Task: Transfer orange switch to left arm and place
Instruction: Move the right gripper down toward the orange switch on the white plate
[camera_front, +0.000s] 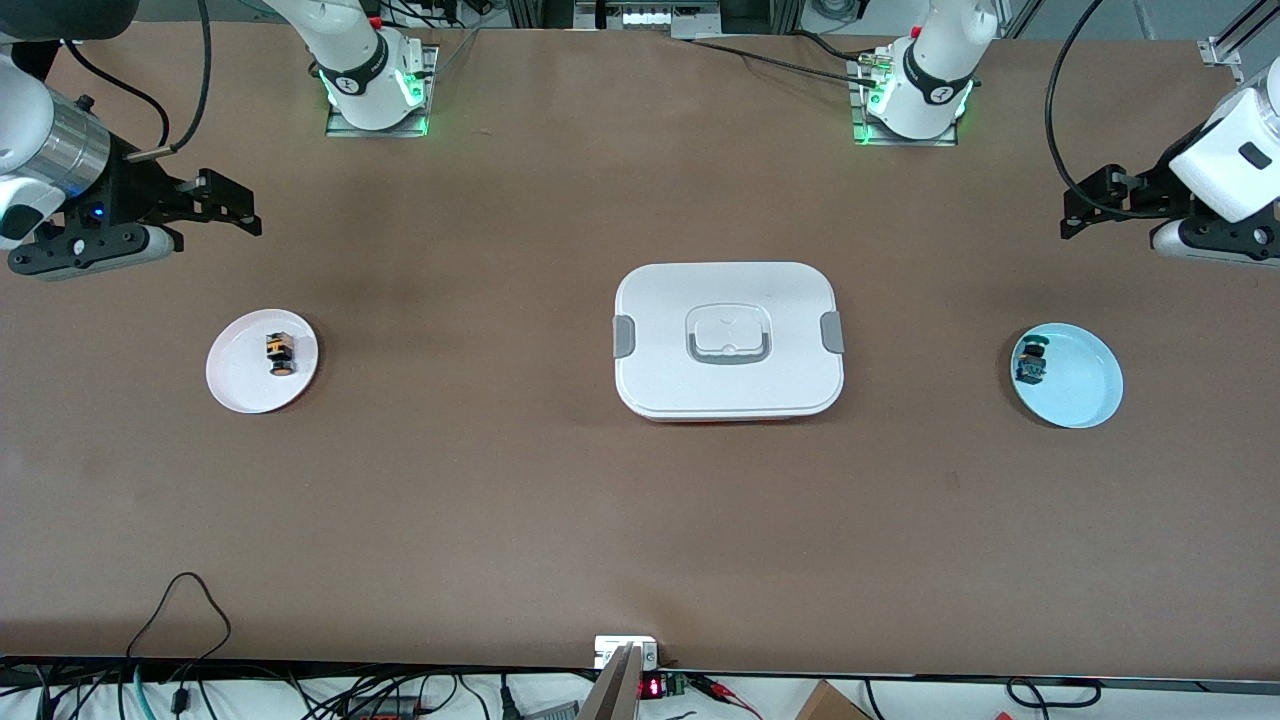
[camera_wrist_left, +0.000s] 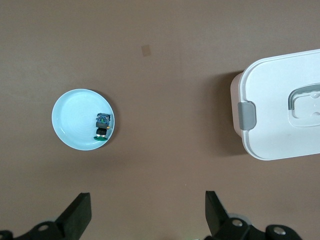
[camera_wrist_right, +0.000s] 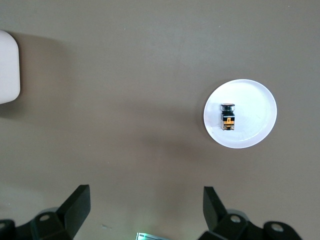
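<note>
Both arms are cut off at the frame edges. The box (camera_front: 728, 340) sits mid-table, well apart from both grippers. The orange switch (camera_front: 281, 353) lies on a white plate (camera_front: 240, 385), clear of the right gripper (camera_front: 235, 207) fingers, spread wide. The left gripper (camera_front: 1085, 205) is also spread, above the table near a blue plate (camera_front: 1085, 385) holding a teal-capped component (camera_front: 1031, 360).

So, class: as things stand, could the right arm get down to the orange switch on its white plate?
Probably yes. The right gripper hangs open at its own end of the table; the orange switch lies uncovered on the white plate, and the box sits mid-table, out of its way.
</note>
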